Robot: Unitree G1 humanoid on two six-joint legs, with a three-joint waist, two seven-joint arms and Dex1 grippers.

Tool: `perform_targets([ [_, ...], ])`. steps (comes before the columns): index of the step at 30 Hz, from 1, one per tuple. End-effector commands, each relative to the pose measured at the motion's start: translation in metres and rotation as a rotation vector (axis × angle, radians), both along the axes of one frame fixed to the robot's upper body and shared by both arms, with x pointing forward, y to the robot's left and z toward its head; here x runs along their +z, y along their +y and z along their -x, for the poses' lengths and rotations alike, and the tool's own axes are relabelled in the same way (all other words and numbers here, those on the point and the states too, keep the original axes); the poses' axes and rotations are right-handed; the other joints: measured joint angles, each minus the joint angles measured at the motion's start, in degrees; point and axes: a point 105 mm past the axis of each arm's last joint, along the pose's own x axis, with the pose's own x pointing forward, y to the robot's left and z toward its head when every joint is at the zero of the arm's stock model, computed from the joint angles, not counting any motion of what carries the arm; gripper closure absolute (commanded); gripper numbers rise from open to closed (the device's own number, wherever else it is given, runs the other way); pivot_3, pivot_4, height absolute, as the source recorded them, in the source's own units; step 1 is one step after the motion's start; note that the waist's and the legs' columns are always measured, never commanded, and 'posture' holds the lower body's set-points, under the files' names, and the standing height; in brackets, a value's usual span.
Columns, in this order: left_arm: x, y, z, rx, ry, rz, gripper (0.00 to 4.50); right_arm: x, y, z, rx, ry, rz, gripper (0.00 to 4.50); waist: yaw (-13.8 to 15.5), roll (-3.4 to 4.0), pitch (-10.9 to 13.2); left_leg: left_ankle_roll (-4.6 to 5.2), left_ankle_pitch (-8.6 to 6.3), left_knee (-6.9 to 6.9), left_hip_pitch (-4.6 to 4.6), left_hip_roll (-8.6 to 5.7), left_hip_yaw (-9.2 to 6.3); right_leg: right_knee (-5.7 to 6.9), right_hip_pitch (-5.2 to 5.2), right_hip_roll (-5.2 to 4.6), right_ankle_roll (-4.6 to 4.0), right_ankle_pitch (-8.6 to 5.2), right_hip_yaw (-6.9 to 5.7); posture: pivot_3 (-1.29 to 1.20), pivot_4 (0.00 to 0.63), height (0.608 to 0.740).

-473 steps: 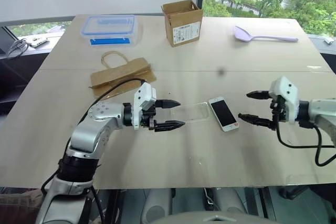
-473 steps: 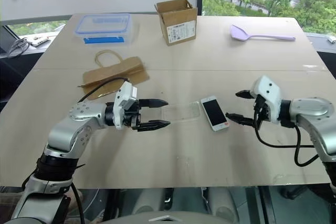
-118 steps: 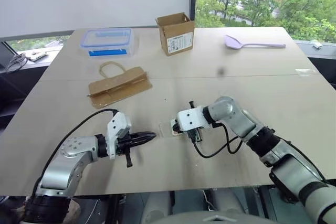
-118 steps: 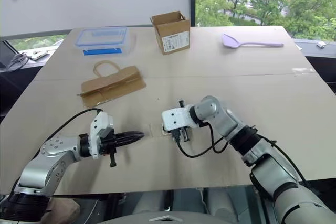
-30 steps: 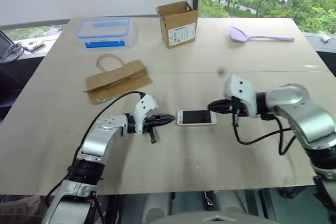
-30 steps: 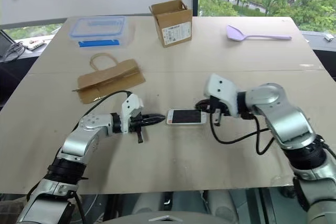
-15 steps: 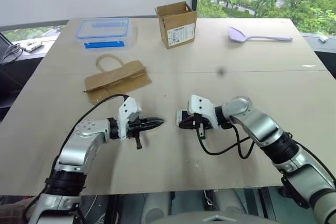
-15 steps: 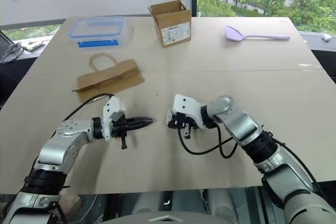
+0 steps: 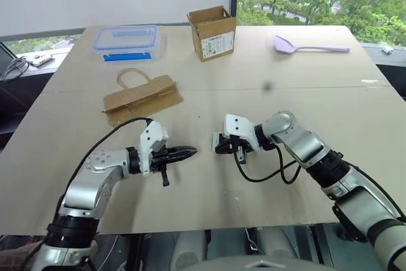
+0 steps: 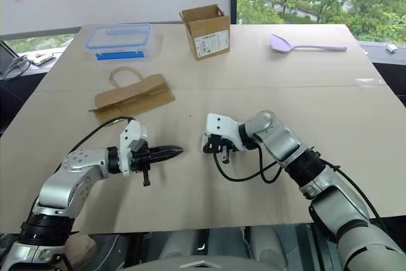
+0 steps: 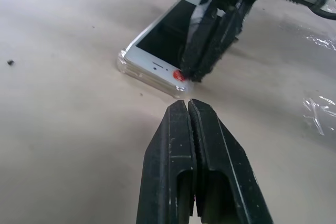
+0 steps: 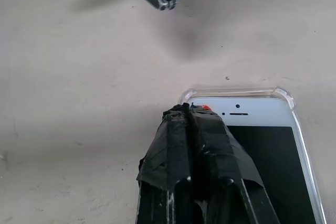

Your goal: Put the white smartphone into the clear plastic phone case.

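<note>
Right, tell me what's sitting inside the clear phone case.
The white smartphone lies screen-up inside the clear plastic phone case, whose rim shows around its end. The shut right gripper covers one corner.

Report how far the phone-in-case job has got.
Mostly done: the white smartphone lies inside the clear plastic phone case on the table. In hand: the shut right gripper presses its top corner. The shut left gripper waits beside it. Left: confirm seating.

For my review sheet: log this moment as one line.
phone: in case, on table | right gripper: shut, tips on phone corner | left gripper: shut, beside case
</note>
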Motion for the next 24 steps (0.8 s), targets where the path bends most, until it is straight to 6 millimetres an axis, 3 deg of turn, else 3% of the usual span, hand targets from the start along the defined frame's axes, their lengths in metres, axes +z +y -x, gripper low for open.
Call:
perform_targets([
  [1, 0.011, -0.006, -0.002, -0.017, -0.044, 0.004, 4.47, -0.002, -0.009, 0.005, -0.042, 0.083, -0.058, 4.5, 0.2, 0.0, 0.0, 0.0, 0.0, 0.0, -0.01, 0.0, -0.01, 0.0, 0.0, -0.01, -0.01, 0.01, -0.01, 0.0, 0.15, 0.74],
  [5, 0.009, -0.01, -0.009, -0.006, -0.045, -0.003, 4.47, 0.043, -0.012, 0.01, -0.065, 0.051, -0.233, 4.5, 0.2, 0.04, 0.1, 0.0, 0.0, 0.01, -0.2, 0.0, 0.0, -0.03, -0.1, -0.1, -0.15, 0.09, -0.03, 0.0, 0.15, 0.74],
  [7, 0.005, -0.013, -0.016, 0.007, -0.046, -0.015, 4.47, 0.068, -0.026, 0.01, -0.127, -0.012, -0.282, 4.5, 0.3, 0.07, 0.2, 0.0, 0.0, 0.0, -0.32, -0.07, 0.03, -0.06, -0.22, -0.12, -0.21, 0.14, 0.02, 0.0, 0.15, 0.74],
  [9, 0.002, -0.015, -0.022, 0.015, -0.046, -0.022, 4.47, 0.081, -0.04, 0.01, -0.183, -0.073, -0.276, 4.5, 0.3, 0.07, 0.2, 0.0, 0.0, -0.05, -0.33, -0.11, 0.07, -0.09, -0.23, -0.1, -0.17, 0.12, 0.01, 0.0, 0.15, 0.74],
  [11, 0.0, -0.019, -0.025, 0.019, -0.044, -0.025, 4.47, 0.082, -0.059, 0.007, -0.259, -0.128, -0.221, 4.5, 0.3, 0.03, 0.1, 0.0, 0.0, -0.11, -0.32, -0.11, 0.04, -0.12, -0.23, -0.09, -0.03, 0.03, -0.03, 0.0, 0.15, 0.74],
  [14, -0.004, -0.024, -0.03, 0.024, -0.046, -0.034, 4.47, 0.068, -0.093, 0.005, -0.354, -0.195, -0.074, 4.5, 0.4, 0.01, 0.2, -0.01, -0.01, -0.21, -0.32, -0.11, 0.03, -0.22, -0.22, -0.08, -0.03, 0.02, -0.04, 0.0, 0.15, 0.74],
  [17, -0.007, -0.026, -0.034, 0.03, -0.045, -0.049, 4.47, 0.057, -0.113, 0.005, -0.415, -0.221, 0.012, 4.5, 0.2, -0.01, 0.2, -0.01, -0.01, -0.27, -0.32, -0.13, 0.08, -0.31, -0.22, -0.09, -0.02, 0.01, 0.01, 0.0, 0.15, 0.74],
  [20, -0.013, -0.029, -0.036, 0.031, -0.04, -0.071, 4.47, 0.044, -0.122, 0.004, -0.435, -0.231, 0.079, 4.5, -0.2, -0.04, 0.2, -0.01, -0.01, -0.29, -0.31, -0.1, 0.16, -0.29, -0.29, -0.04, 0.01, 0.0, 0.13, 0.0, 0.15, 0.74],
  [24, -0.017, -0.033, -0.036, 0.022, -0.036, -0.085, 4.47, 0.032, -0.109, 0.003, -0.406, -0.225, 0.09, 4.5, 0.1, -0.04, 0.2, 0.0, -0.01, -0.33, -0.28, -0.07, 0.11, -0.27, -0.3, 0.03, 0.02, -0.01, 0.11, 0.0, 0.15, 0.74],
])
